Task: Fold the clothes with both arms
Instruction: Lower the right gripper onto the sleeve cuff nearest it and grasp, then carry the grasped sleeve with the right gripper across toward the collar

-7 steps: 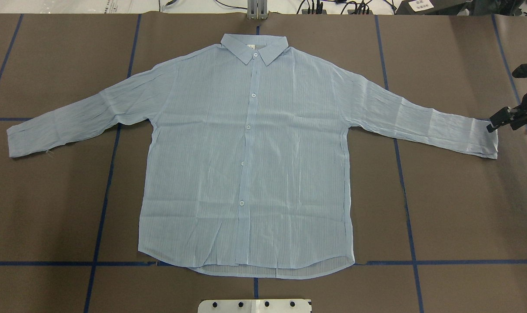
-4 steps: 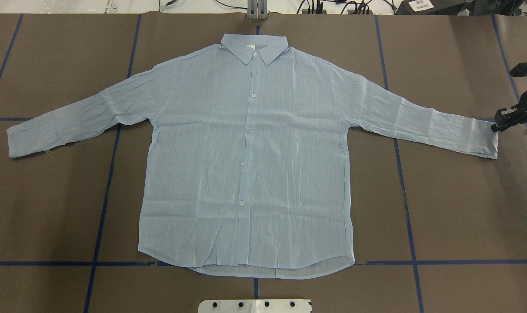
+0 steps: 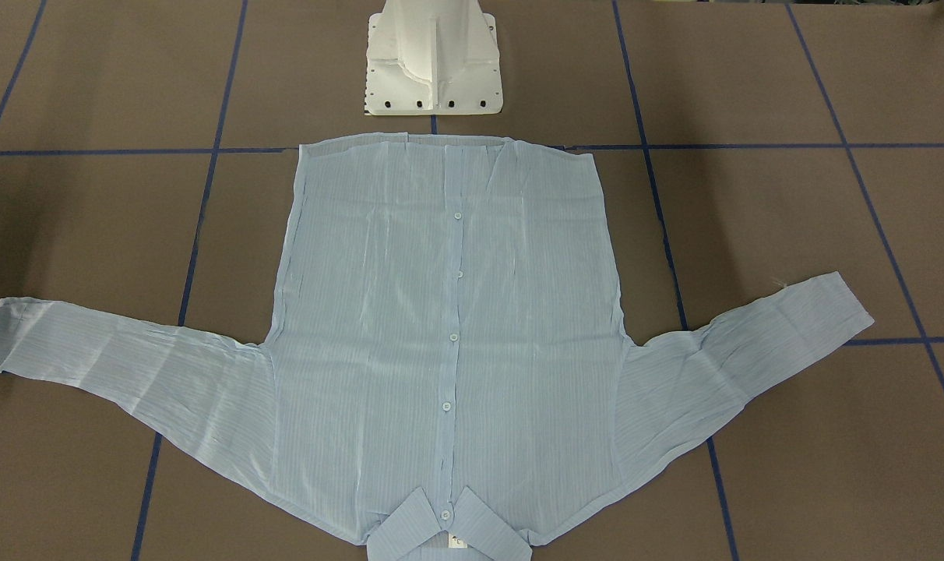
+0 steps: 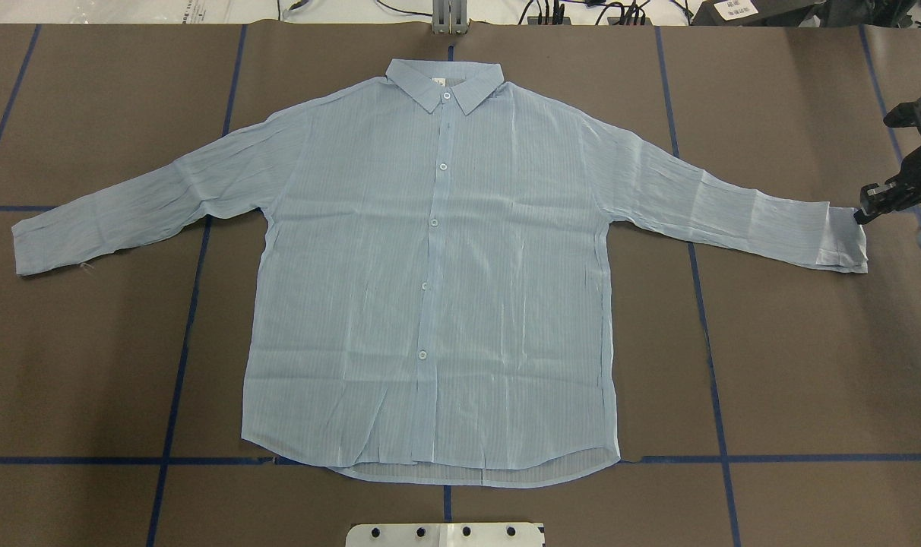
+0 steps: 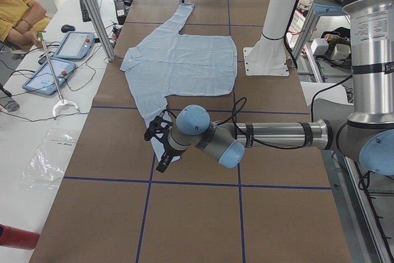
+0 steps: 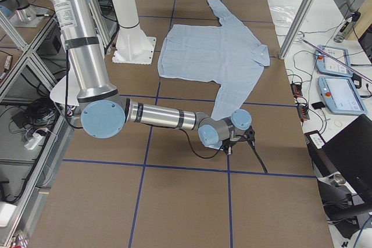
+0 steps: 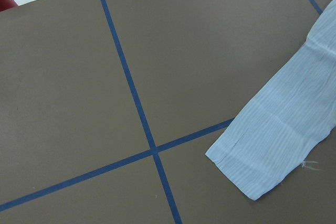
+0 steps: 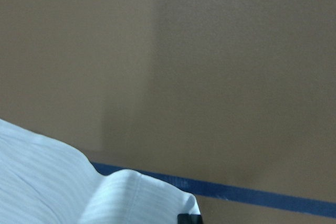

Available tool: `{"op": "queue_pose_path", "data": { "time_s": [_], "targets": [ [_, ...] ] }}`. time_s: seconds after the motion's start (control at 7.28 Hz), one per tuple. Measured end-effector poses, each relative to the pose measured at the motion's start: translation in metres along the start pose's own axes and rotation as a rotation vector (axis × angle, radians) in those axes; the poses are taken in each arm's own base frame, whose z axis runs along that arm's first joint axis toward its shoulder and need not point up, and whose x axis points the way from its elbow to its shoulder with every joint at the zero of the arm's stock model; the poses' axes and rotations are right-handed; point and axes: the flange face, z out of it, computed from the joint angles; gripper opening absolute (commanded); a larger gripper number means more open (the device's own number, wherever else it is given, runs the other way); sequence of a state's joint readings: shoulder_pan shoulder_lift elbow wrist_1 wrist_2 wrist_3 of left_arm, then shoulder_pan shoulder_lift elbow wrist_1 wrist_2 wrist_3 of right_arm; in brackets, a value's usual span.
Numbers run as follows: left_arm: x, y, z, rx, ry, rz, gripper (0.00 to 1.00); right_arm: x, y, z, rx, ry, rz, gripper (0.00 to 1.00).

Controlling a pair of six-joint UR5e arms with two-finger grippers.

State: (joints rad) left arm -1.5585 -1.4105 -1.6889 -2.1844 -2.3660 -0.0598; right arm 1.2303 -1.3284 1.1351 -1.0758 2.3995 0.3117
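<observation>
1. Brown table [image 4: 795, 365] with blue tape lines [image 4: 707, 342] carries the shirt [image 4: 430, 289], spread flat mid-frame
2. Right gripper [image 4: 865, 213], right edge, seems nipped onto the cuff [image 4: 844, 243]; thin cloth may slip out
3. Left gripper [image 5: 161, 149]: wide open; an uneven lift could skew the fold
4. Tablets [image 5: 74, 44] on a side bench, upper left
</observation>
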Motion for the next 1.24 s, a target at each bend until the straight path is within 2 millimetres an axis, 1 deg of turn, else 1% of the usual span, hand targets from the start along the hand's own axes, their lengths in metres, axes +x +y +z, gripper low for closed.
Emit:
{"op": "queue_pose_path", "data": {
  "time_s": [0.14, 0.27, 0.41, 0.55, 0.69, 0.96, 1.1, 1.24],
  "targets": [
    [0.000, 0.000, 0.000, 0.000, 0.000, 0.000, 1.00, -0.007, -0.001, -0.008, 0.003, -0.045, -0.008, 0.00],
    [0.000, 0.001, 0.000, 0.000, 0.001, 0.000, 1.00, -0.016, -0.001, -0.022, 0.016, -0.086, -0.022, 0.00],
    [0.001, 0.001, 0.000, 0.000, 0.001, -0.001, 1.00, -0.030, -0.003, -0.036, 0.034, -0.113, -0.038, 0.00],
    [0.001, 0.001, -0.001, 0.000, 0.001, -0.001, 1.00, -0.049, -0.009, -0.048, 0.047, -0.137, -0.023, 0.00],
    [0.001, 0.000, -0.001, 0.001, 0.001, -0.001, 1.00, -0.084, -0.021, -0.057, 0.056, -0.163, 0.026, 0.00],
    [0.001, 0.001, -0.001, 0.000, 0.002, -0.001, 1.00, -0.197, -0.049, -0.068, 0.049, -0.224, 0.139, 0.00],
    [0.001, 0.001, -0.001, 0.001, 0.002, -0.001, 1.00, -0.262, -0.059, -0.071, 0.043, -0.249, 0.199, 0.00],
    [0.002, 0.001, -0.002, 0.002, 0.002, 0.000, 1.00, -0.322, -0.064, -0.071, 0.050, -0.260, 0.246, 0.00]
  ]
}}
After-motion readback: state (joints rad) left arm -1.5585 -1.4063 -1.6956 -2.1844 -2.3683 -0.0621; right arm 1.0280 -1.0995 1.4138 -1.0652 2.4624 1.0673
